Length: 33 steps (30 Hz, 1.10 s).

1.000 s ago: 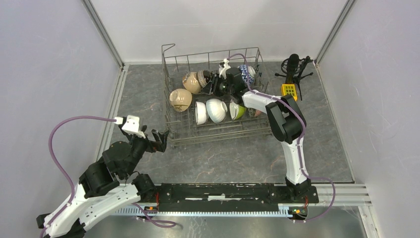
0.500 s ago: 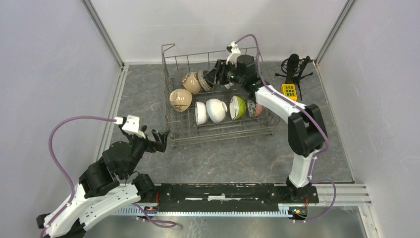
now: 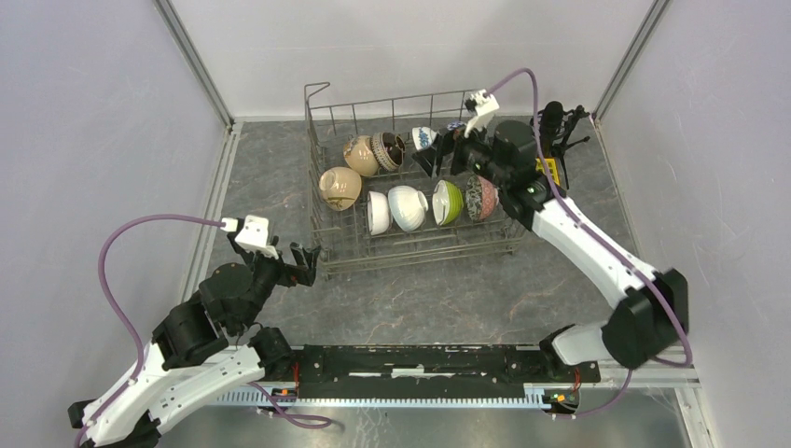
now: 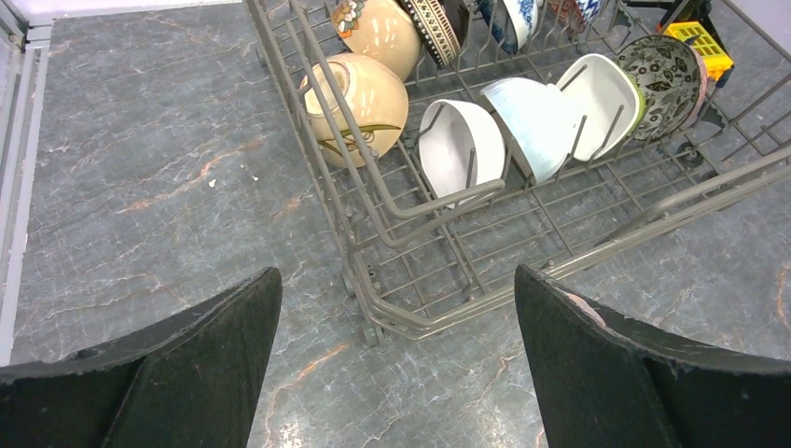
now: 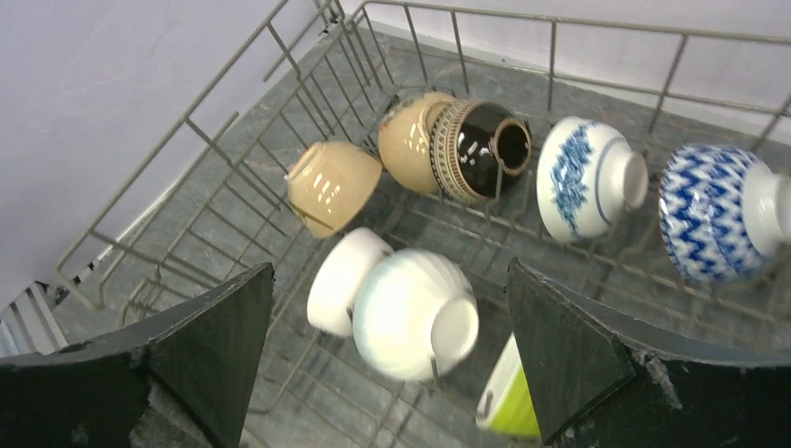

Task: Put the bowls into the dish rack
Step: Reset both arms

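Bowls (image 3: 408, 207) all inside dish rack (image 3: 417, 252), upper centre of top view; I count nine. Right gripper (image 5: 387, 280) wide, empty, over rack's upper right. Left gripper (image 4: 396, 275) wide, empty, by rack's lower-left corner. Looks done: I'd lift right arm straight up, clear of tines.

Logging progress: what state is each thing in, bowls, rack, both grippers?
dish rack: upright, loaded.
bowls: nine, all in the rack, tipped on their sides.
left gripper: open, empty, by the rack's near left corner.
right gripper: open, empty, above the rack.
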Tool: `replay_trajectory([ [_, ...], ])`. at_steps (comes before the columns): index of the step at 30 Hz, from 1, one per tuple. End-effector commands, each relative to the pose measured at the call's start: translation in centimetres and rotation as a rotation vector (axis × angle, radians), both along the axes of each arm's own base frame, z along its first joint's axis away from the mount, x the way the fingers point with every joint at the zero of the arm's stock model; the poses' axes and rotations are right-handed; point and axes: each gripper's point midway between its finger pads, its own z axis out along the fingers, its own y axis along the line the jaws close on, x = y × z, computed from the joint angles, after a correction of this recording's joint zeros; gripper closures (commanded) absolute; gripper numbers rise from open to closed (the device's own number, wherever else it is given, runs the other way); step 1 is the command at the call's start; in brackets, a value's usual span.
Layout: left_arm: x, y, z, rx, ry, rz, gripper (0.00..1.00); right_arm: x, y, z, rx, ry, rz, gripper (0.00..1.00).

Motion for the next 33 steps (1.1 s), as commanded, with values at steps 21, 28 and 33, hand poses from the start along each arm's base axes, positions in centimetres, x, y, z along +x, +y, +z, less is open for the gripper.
replay_trajectory([
  [21, 0.0, 1.2, 0.9, -0.042, -0.029, 0.055, 0.00, -12.9, -14.9, -6.0, -0.039, -0.015, -0.402, 0.02],
  [28, 0.0, 1.2, 0.8, -0.041, -0.030, 0.055, 0.00, -13.9, -16.0, -7.7, -0.009, 0.006, -0.444, 0.02],
  [33, 0.0, 1.1, 0.8, -0.042, -0.031, 0.051, 0.00, -14.7, -15.9, -7.1, 0.003, -0.043, -0.406, 0.02],
])
